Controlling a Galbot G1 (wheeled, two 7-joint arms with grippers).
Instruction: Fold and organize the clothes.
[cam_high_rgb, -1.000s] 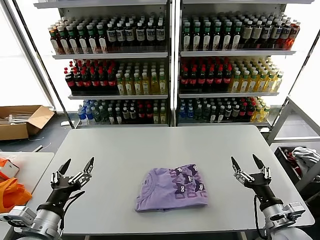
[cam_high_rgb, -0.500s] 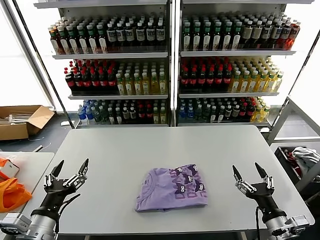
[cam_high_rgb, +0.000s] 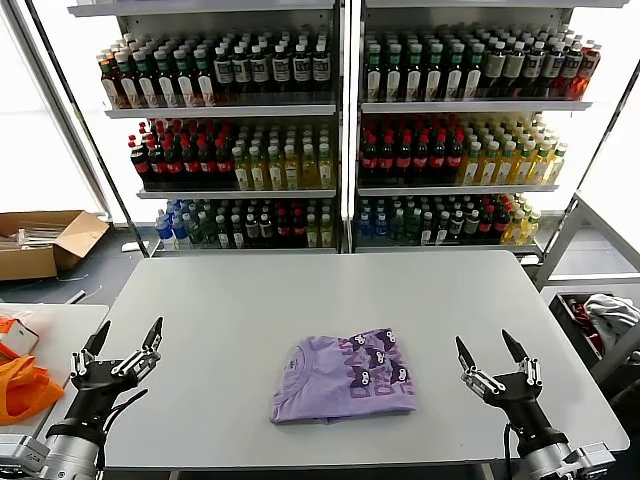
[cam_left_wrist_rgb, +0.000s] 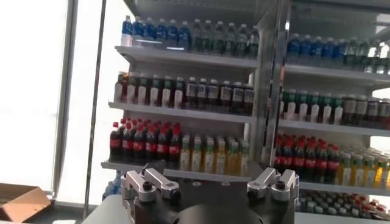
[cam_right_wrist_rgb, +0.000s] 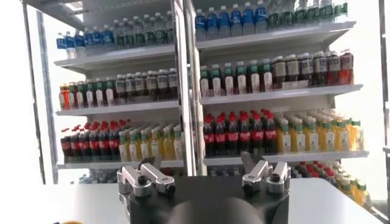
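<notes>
**Two grippers flanking a folded shirt**

Both grippers are hanging over the near edge of the grey table (cam_high_rgb: 300, 290), fingers spread wide and gripping nothing. The left gripper (cam_high_rgb: 119, 345) is sitting at the table's left corner; the right gripper (cam_high_rgb: 492, 354) is poised near the right side. Between them, well apart from each, the lavender T-shirt (cam_high_rgb: 343, 376) is lying folded into a compact rectangle with its dark purple print facing up. Behind the table, shelves of bottled drinks (cam_high_rgb: 340, 130) are filling the back wall.

Left pincer (cam_high_rgb: 126, 345), right pincer (cam_high_rgb: 492, 355) agape
</notes>
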